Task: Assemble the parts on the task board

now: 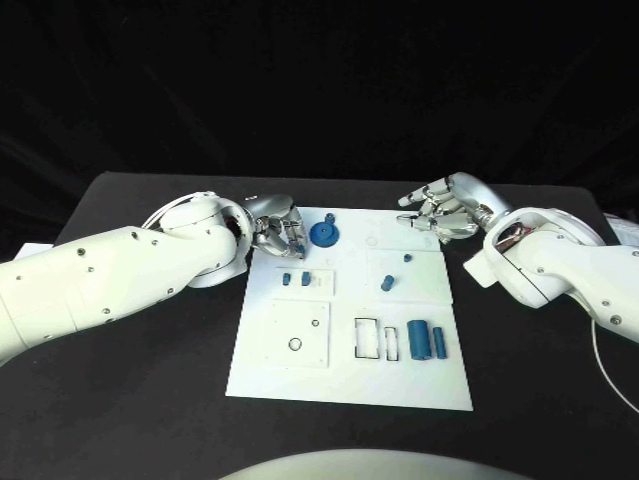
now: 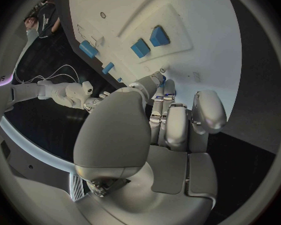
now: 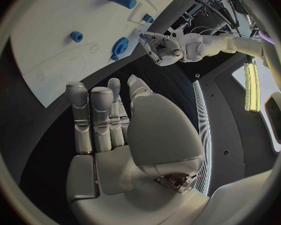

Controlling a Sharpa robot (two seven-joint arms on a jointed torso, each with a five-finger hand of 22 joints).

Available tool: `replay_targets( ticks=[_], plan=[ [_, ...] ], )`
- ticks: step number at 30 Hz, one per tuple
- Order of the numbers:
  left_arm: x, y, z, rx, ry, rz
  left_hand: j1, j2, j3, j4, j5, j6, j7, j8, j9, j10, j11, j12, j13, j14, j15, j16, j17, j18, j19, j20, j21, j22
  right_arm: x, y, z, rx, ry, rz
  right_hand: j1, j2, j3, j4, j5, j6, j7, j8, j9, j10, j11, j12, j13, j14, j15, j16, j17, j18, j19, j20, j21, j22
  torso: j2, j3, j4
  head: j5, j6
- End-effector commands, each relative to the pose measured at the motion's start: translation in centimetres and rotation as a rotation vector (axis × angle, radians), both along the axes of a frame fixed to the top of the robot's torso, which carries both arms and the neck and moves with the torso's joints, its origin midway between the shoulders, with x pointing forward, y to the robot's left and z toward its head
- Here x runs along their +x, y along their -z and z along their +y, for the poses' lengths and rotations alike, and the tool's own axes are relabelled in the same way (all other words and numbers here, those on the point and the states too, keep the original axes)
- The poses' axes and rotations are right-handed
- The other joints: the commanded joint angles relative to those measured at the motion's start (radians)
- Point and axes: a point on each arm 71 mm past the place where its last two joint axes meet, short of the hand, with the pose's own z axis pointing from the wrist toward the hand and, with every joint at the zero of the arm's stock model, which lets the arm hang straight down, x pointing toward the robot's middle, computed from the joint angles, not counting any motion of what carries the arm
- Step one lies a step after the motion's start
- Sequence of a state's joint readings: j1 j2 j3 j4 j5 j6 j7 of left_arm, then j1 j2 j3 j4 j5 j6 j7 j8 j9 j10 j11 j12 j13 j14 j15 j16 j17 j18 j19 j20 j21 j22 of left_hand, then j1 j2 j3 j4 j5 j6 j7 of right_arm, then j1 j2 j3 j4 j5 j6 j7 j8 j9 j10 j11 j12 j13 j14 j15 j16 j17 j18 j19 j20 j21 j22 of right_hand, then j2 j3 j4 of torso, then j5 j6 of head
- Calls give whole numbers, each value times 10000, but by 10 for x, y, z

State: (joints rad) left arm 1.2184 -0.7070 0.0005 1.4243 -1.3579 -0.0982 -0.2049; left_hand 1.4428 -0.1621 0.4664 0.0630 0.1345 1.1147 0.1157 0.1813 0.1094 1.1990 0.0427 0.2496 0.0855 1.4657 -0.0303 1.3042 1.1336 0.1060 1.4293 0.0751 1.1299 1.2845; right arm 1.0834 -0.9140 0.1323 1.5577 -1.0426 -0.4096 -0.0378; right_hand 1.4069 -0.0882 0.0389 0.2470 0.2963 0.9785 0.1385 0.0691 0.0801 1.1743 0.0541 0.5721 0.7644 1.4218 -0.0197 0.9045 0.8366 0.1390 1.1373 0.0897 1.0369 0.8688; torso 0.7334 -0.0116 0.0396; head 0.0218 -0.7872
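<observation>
The white task board point(image 1: 351, 375) lies in the middle of the table. A blue gear-shaped part point(image 1: 329, 235) sits at its far left corner. My left hand point(image 1: 275, 236) is beside that gear with its fingers pinched together, pointing down; whether they touch it I cannot tell. In the left wrist view the fingers point(image 2: 168, 120) lie straight over the board point(image 2: 203, 35) and most likely hold a small blue piece. My right hand point(image 1: 443, 210) hovers at the board's far right corner, its fingers point(image 3: 93, 120) extended and empty. The gear point(image 3: 120, 46) shows next to the left hand point(image 3: 158, 47).
Two small blue blocks point(image 1: 295, 278) stand on the board's left side, and two small pieces point(image 1: 388, 283) near the middle. Two blue cylinders point(image 1: 429, 341) lie at the right beside rectangular slots point(image 1: 365, 338). Round holes point(image 1: 295, 344) mark the near left plate.
</observation>
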Motion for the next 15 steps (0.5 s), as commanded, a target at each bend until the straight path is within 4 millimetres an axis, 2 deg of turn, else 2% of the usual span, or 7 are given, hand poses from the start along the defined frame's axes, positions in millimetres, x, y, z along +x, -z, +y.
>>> replay_targets(
  ticks=[1,7,15],
  plan=[
    [-2,5,-1,297,172,380,-119,-2,35,16,-56,67,-7,-51,-1,24,62,-47,-12,301,-6,20,5,-145,48,-38,66,23,-1,1,2,-27,-184,36,4,52,6,29,64,22,54,26,4,29,0,-48,-16,95,-6,-56,-8,112,-57,9,-38,-10,6,-1,-3,36,-6],
    [-2,6,-1,414,192,401,-120,-1,35,16,-56,67,-7,-52,-1,25,61,-47,-12,301,-6,19,4,-145,48,-37,68,24,-1,1,3,-20,-199,32,1,51,5,31,66,21,55,26,4,28,0,-50,-21,98,-6,-56,-2,113,-58,9,-47,-19,8,5,-19,35,-3],
    [-2,8,0,741,165,517,-133,2,34,11,-90,72,-10,-66,-7,46,55,-57,-9,302,-6,27,6,-147,47,-35,75,35,-1,1,2,-27,-184,38,1,51,5,31,66,21,55,26,4,28,0,-50,-21,98,-6,-56,-2,113,-58,9,-47,-19,4,0,0,24,-40]
  ],
)
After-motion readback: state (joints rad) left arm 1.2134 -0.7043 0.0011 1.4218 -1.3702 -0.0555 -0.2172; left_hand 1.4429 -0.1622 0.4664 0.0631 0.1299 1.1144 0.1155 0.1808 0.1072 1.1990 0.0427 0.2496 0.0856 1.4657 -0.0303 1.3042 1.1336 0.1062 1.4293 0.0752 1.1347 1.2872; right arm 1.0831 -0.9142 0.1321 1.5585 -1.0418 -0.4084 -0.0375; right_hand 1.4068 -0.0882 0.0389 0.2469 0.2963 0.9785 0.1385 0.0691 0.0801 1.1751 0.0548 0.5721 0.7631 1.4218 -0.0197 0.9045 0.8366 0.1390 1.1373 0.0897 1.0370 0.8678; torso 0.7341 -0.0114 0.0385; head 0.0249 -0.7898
